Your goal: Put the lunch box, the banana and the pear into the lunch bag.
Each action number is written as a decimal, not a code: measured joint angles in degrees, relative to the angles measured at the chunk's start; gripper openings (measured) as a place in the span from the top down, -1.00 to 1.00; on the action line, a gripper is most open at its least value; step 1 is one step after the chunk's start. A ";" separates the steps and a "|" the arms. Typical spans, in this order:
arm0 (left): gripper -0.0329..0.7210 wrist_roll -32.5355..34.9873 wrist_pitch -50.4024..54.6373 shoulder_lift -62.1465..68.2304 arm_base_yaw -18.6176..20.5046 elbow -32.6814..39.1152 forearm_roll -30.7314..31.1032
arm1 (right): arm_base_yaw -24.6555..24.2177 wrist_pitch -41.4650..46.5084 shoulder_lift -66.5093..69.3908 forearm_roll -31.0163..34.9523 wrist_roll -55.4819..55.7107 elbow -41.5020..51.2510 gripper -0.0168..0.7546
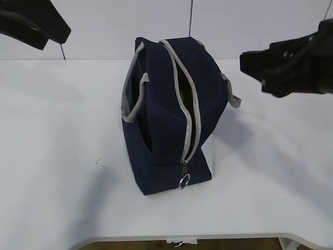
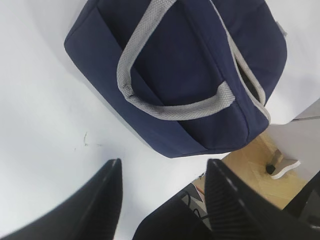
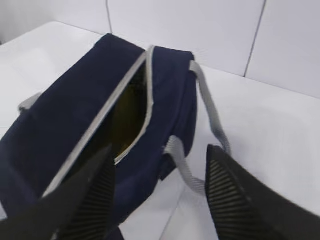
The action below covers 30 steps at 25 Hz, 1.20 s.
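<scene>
White walls back a white counter (image 1: 62, 156), and the navy lunch bag (image 1: 161, 130) stands at its centre, grey zipper (image 1: 188, 112) parted along the top from 12 o'clock down to the metal ring pull (image 1: 184, 181) at 6 o'clock. A dim yellowish shape shows through the slit; what it is cannot be told. Grey handles (image 1: 131, 94) droop at 9 and 3 o'clock of the bag. At 10 o'clock the left hand (image 2: 162, 200) hangs above the counter, jaws spread apart and empty. At 2 o'clock the right hand (image 3: 157, 195) hovers to the right of the bag, jaws likewise wide and holding nothing.
</scene>
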 joint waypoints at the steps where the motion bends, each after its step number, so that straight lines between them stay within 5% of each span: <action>1: -0.16 0.00 0.00 0.00 0.00 0.00 0.00 | 0.79 -2.63 0.00 0.00 0.00 1.73 -0.21; 8: -0.15 0.00 0.00 0.00 0.00 0.00 0.00 | 5.78 -18.60 0.09 -4.10 1.71 13.50 -0.21; 15: -0.15 0.00 0.00 0.00 0.00 0.00 0.04 | 6.54 -27.62 1.48 -18.29 14.14 22.09 -0.21; 30: -0.15 -0.09 0.00 0.00 0.00 0.00 1.25 | 6.54 -35.65 19.00 -25.05 19.29 24.41 -0.21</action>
